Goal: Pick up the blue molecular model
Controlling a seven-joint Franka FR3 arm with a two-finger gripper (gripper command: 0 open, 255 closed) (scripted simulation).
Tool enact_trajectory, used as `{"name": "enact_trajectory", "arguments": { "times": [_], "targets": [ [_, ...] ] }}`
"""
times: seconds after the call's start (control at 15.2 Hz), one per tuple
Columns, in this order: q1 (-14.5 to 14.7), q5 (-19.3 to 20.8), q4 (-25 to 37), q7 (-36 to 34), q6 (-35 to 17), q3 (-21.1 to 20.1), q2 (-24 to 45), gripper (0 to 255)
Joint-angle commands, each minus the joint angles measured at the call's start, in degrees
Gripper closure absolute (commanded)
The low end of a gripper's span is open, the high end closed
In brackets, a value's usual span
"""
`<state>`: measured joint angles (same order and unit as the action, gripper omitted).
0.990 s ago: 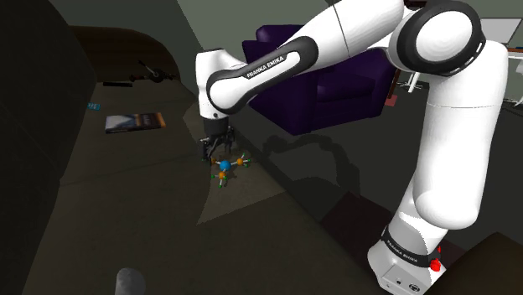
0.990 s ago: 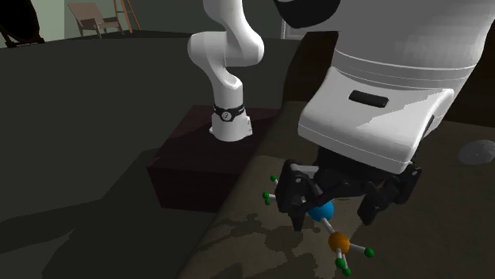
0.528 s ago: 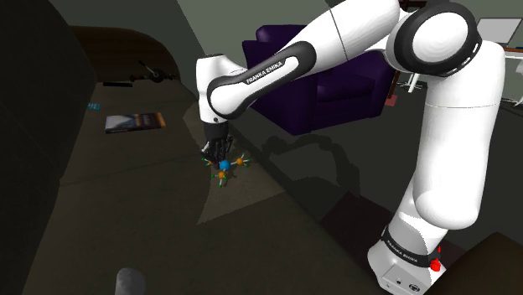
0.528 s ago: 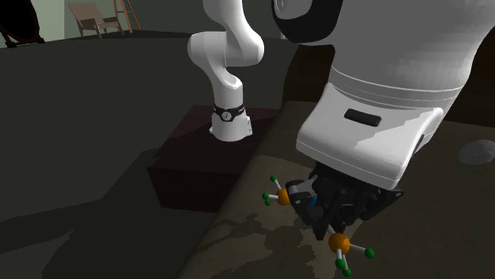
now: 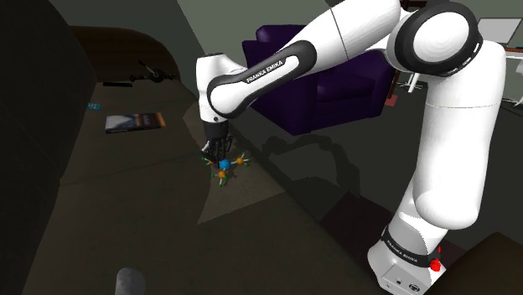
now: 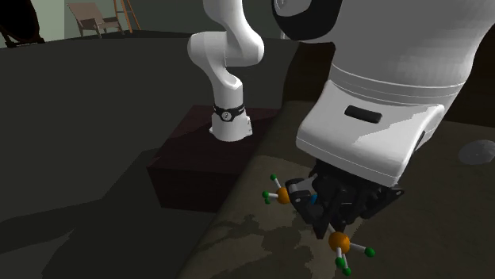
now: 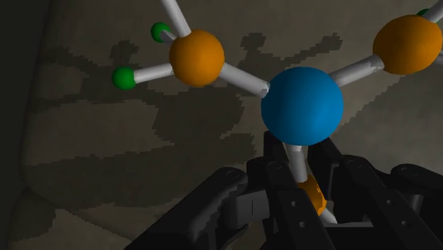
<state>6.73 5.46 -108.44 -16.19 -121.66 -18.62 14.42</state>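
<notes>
Close by, the all-black two-finger gripper (image 7: 304, 186) is clamped nearly shut on a white rod (image 7: 297, 160) of the blue-centred ball-and-stick molecular model (image 7: 302, 105), down at the dark tabletop (image 7: 85, 142). Orange balls (image 7: 197, 57) jut at ten and two o'clock, so I'd lift straight, slowly, with a firm squeeze.

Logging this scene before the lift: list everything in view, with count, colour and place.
model: one, blue centre, orange balls, green tips, clasped by the gripper over the table
book: one, dark, on the table, toward the shoulder view's left
armchair: one, purple, beyond the table
table: one, dark brown, under the model
stand: one, dark box, under the arm
arm: one, white with dark joints
gripper: one, black, shut on the model
</notes>
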Motion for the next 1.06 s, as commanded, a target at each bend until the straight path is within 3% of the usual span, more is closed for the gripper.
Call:
{"name": "enact_trajectory", "arguments": {
  "times": [0.0, 0.99],
  "targets": [
    [-0.04, -0.23, 0.48, 0.12, 0.98, -0.08, -0.53, 255],
    [-0.28, -1.65, 6.65, 1.08, 10.20, -0.44, -3.77, 255]
  ]
}}
